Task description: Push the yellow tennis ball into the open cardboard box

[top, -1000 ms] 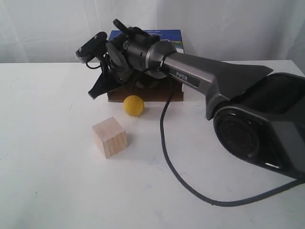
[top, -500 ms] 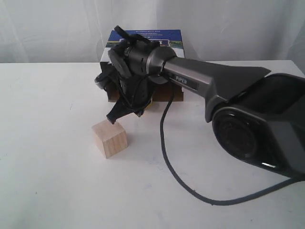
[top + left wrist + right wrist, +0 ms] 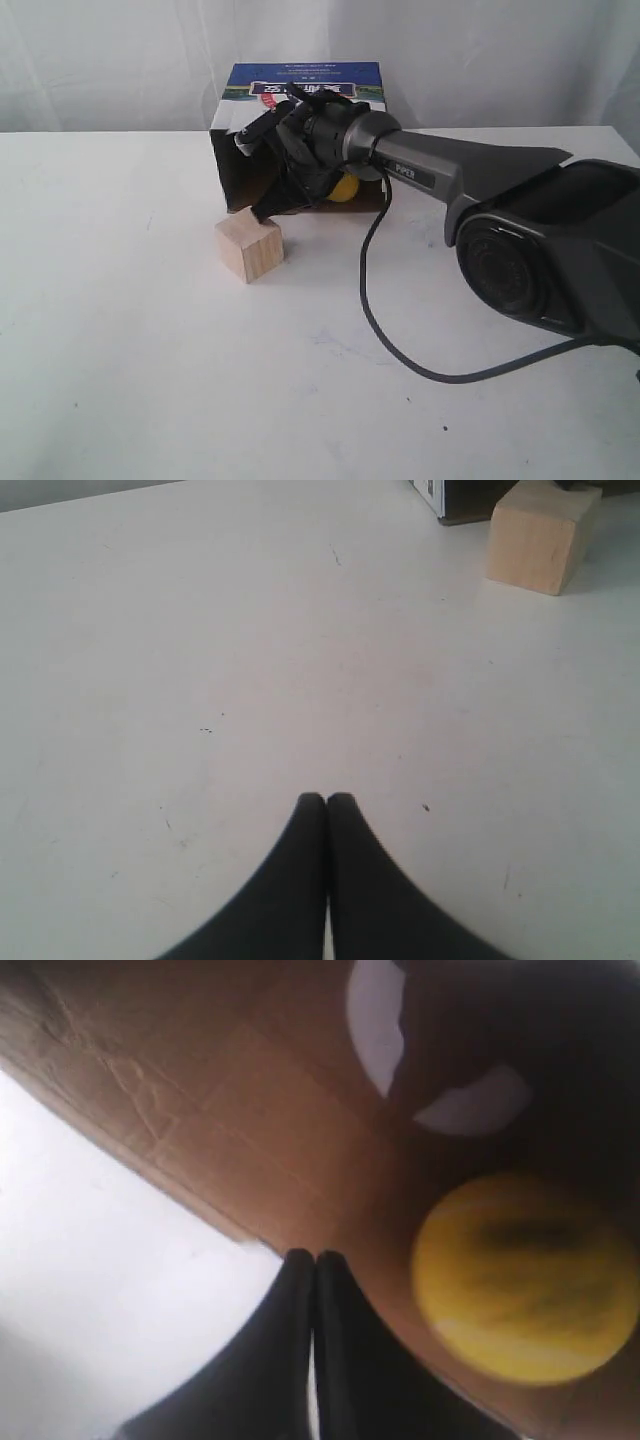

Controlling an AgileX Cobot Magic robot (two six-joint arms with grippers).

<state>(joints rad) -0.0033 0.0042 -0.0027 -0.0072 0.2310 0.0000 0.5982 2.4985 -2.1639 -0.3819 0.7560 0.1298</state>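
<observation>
The yellow tennis ball (image 3: pixel 345 190) (image 3: pixel 525 1278) lies on the brown floor flap inside the open cardboard box (image 3: pixel 232 160) (image 3: pixel 200 1130), mostly hidden by the arm in the exterior view. My right gripper (image 3: pixel 262 210) (image 3: pixel 314 1255) is shut and empty, its tips at the box's front edge beside the ball. The left gripper (image 3: pixel 326 799) is shut, empty, over bare table, out of the exterior view.
A pale wooden cube (image 3: pixel 249 248) (image 3: pixel 541 535) stands just in front of the box's left front corner, below the right gripper. The right arm's grey cable (image 3: pixel 400 345) loops over the white table (image 3: pixel 120 330). A white curtain hangs behind.
The right gripper swept down onto the ball, then back toward the box; the ball went from the table into the box. The wooden cube was shifted toward the box.
</observation>
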